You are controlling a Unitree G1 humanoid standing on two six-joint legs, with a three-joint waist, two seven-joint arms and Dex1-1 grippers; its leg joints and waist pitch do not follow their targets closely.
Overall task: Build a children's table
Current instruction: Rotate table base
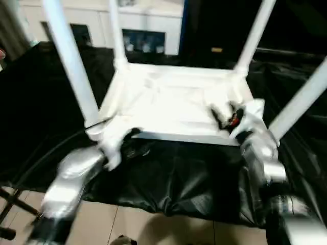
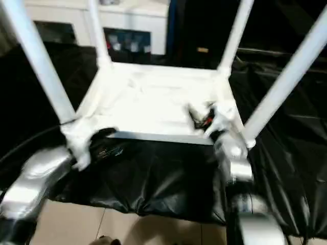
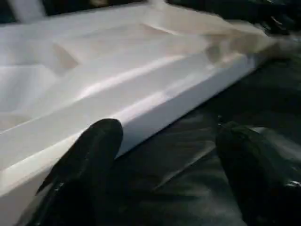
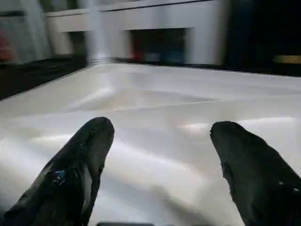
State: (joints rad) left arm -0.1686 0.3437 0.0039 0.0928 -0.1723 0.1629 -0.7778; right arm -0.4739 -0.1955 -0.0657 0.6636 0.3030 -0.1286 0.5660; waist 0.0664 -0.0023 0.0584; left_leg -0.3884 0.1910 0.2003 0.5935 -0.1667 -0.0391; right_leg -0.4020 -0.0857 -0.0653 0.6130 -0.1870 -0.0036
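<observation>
Left gripper (image 3: pixel 164 165) spread and empty just off the near rim of the children's table (image 1: pixel 168 102), upturned on crinkled glossy black sheeting (image 1: pixel 173 178), right gripper (image 4: pixel 160 160) likewise spread and empty over its ribbed white plastic underside; four round tapered legs socketed, seemingly only righting left.

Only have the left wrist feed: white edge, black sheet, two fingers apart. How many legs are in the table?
Observer: Four legs stand up from the upside-down children's table, one at each corner.
Operator: Where's the right gripper?
Observer: The right gripper is over the near right part of the ribbed underside, fingers apart, nothing between them.
Operator: And what's the left one near?
Observer: The left gripper sits at the near left corner, beside the leg there, holding nothing.
</observation>
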